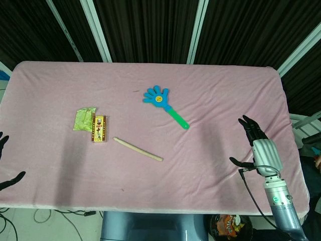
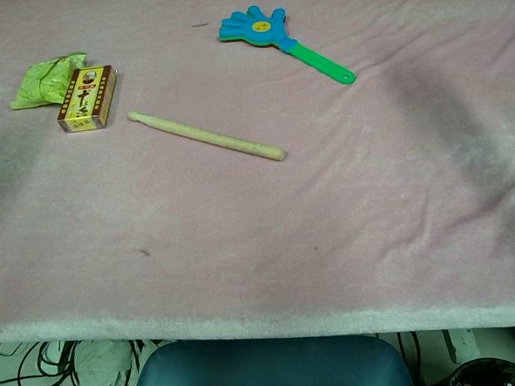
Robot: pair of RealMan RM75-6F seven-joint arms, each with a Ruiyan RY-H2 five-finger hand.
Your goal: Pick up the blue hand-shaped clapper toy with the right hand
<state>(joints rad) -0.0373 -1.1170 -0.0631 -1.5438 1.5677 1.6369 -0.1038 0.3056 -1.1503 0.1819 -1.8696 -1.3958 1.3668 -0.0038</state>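
The blue hand-shaped clapper toy (image 1: 157,97) lies flat on the pink table cloth (image 1: 210,90), its green handle (image 1: 178,119) pointing toward the front right; the chest view shows the clapper (image 2: 254,27) at the top. My right hand (image 1: 256,143) hovers near the table's right side, fingers spread, holding nothing, well to the right of and nearer than the toy's handle. Only dark fingertips of my left hand (image 1: 6,163) show at the far left edge, spread apart and empty. Neither hand appears in the chest view.
A wooden stick (image 1: 137,149) lies left of centre, also seen as the stick (image 2: 205,136) in the chest view. A small yellow-red box (image 1: 99,128) and a crumpled green wrapper (image 1: 84,119) sit further left. The table's front edge runs close to both hands.
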